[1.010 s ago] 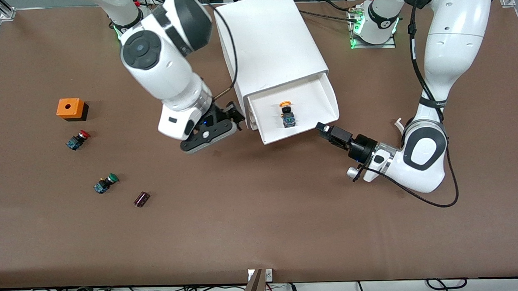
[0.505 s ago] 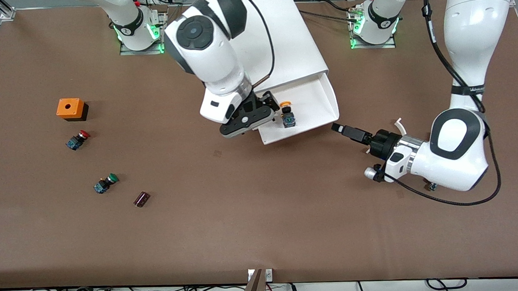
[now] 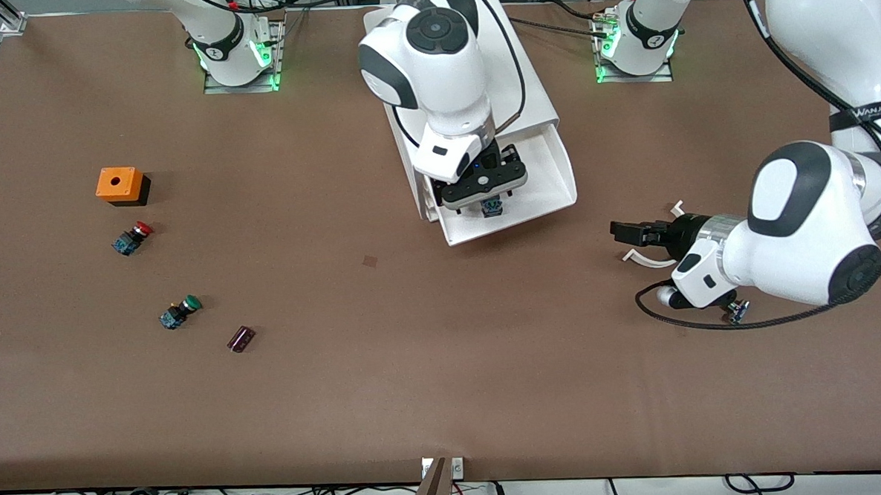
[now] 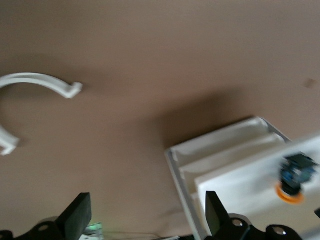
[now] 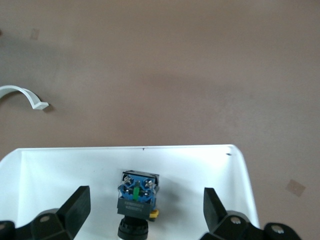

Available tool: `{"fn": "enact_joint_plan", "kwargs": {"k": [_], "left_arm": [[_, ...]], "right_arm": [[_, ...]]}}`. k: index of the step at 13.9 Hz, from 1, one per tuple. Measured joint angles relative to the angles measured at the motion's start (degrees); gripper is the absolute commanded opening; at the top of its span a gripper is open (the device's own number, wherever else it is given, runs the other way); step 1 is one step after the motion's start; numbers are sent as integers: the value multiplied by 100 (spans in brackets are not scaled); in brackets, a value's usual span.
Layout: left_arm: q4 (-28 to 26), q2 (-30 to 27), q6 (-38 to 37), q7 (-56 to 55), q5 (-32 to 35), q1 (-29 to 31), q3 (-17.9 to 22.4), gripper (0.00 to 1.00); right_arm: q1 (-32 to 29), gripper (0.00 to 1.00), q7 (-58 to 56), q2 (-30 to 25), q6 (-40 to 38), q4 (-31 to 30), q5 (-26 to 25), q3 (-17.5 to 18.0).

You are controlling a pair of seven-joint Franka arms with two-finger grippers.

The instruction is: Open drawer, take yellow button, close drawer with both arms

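The white box-shaped cabinet (image 3: 471, 90) stands on the brown table (image 3: 446, 366), between the two robot bases. Its white plastic drawer (image 3: 549, 176) is pulled out toward the front camera.

The small push-button switch with a round yellow-orange cap and a dark blue-black body (image 5: 136, 200) lies in the drawer. It rests on the drawer floor, near the middle.

The right gripper (image 3: 484, 193) hangs over the open drawer, right above the button. Its two black fingers (image 5: 74, 209) are spread wide, one on each side of the button. They hold nothing.

The left gripper (image 3: 622, 232) is over the bare table, well apart from the drawer, toward the left arm's end. Its fingers (image 4: 77, 216) are spread wide too, and they hold nothing. A thin curved white plastic piece (image 3: 653, 259) lies on the table just beside it.

Toward the right arm's end lie an orange box with a hole on top (image 3: 119, 184), a red-capped button (image 3: 133, 238), a green-capped button (image 3: 180, 311) and a small dark red block (image 3: 241, 338).
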Motion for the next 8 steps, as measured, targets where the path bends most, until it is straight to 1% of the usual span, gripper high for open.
{"fn": "enact_joint_plan", "kwargs": {"k": [1,3,4,5,7,8], "left_arm": [[80,-10,5,-86,294,-68,-3,100],[311,-17,7,-137,579,-149,-5,100],[431,-20,10,-143,621,-152,-3,100],[512,-21,10,-144,657,-151,11,100],[551,-18,11,-145,674,-150,38,100],[551,-14,12,-145,684,-150,44,100]], "right_arm": [[32,100,1,63,3,27,-1,-4],[77,99,1,126,3,59,-1,-5],[91,96,1,136,3,60,-1,-5],[104,89,1,145,3,61,-1,-6],[139,84,1,181,2,61,-1,-6],[156,83,1,213,2,61,-1,-6]]}}
